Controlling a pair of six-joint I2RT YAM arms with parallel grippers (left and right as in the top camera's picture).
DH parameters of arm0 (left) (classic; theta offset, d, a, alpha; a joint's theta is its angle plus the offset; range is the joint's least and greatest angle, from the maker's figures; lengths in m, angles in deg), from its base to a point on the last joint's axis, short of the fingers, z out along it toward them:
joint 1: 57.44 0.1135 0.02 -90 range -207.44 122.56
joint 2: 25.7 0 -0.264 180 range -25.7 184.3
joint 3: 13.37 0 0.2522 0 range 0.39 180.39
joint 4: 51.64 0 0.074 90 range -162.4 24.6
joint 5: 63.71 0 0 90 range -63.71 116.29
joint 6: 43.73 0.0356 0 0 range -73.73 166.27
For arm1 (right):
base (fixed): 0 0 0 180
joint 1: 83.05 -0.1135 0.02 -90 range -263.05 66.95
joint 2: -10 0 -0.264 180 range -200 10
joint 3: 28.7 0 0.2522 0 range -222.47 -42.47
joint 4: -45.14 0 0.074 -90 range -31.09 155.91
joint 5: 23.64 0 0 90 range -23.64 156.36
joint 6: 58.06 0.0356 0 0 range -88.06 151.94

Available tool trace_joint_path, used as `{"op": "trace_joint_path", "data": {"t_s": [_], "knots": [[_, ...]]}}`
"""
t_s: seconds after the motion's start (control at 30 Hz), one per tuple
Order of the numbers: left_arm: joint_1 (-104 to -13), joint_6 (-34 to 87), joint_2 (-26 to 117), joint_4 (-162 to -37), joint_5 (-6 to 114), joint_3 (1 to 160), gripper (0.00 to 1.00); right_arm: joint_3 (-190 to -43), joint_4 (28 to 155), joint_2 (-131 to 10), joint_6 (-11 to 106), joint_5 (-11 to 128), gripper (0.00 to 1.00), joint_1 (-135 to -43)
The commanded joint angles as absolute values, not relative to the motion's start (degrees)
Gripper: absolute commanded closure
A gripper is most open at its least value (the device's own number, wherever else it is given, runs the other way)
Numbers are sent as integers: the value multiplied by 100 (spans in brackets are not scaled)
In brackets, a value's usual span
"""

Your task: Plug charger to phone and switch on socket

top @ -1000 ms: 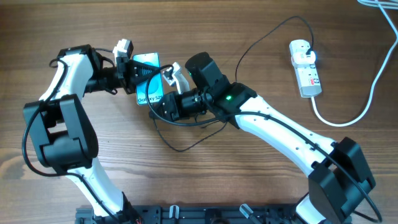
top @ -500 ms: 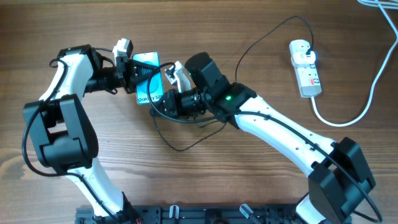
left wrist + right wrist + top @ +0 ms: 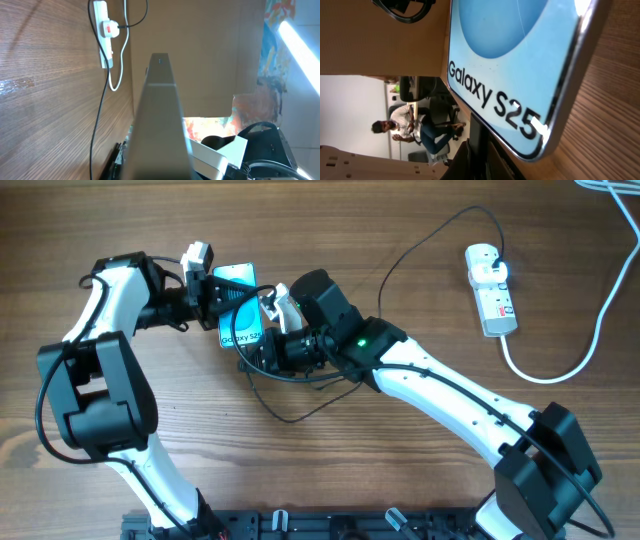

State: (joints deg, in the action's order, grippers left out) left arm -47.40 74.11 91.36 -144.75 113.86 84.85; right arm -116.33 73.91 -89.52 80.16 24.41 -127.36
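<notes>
Grey edge of the phone (image 3: 159, 125) end-on up the middle, wooden surface (image 3: 45, 100) at left, white socket (image 3: 101, 47) far off, the charger (image 3: 98, 125) cable trailing nearer from it, black-and-white arm (image 3: 260, 147) lower right

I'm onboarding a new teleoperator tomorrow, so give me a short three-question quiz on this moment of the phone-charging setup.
1. True or false: the phone lies on the table, touched by neither gripper.
2. Where is the charger adapter? A) plugged into the socket; B) lying beside the phone; C) hanging over the table edge.
3. Fill in: in the right wrist view, the phone's screen reads "Galaxy ___".

Key: 1 false, the left gripper holds it from one long side. 2 A. 3 S25.
</notes>
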Motion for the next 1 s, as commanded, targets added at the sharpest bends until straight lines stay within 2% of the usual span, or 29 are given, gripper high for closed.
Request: {"op": "trace_joint_path", "data": {"t_s": [0.0,0.17,0.6,0.63,0.67,0.8,0.97], "knots": [[-4758,7395,9044,-14517,11651,8477,96,-11723,7339,-8933,8060,2563,96,-12734],[-4758,7395,9044,-14545,11644,8477,96,-11723,7155,-8933,8163,2913,95,-12732],[-4758,7395,9044,-14582,11624,8477,96,-11723,6663,-9007,8211,2707,96,-12398],[-4758,7395,9044,-14580,11624,8477,96,-11723,6663,-9007,8198,2668,27,-12395],[-4758,7395,9044,-14580,11624,8477,96,-11723,6670,-9007,8113,2591,1,-12395],[-4758,7395,9044,-14578,11626,8477,96,-11723,6862,-9007,7540,2476,0,-12330],[-4762,7395,9044,-14582,11624,8477,96,-11723,6810,-9007,7540,2421,0,-11897]]}}
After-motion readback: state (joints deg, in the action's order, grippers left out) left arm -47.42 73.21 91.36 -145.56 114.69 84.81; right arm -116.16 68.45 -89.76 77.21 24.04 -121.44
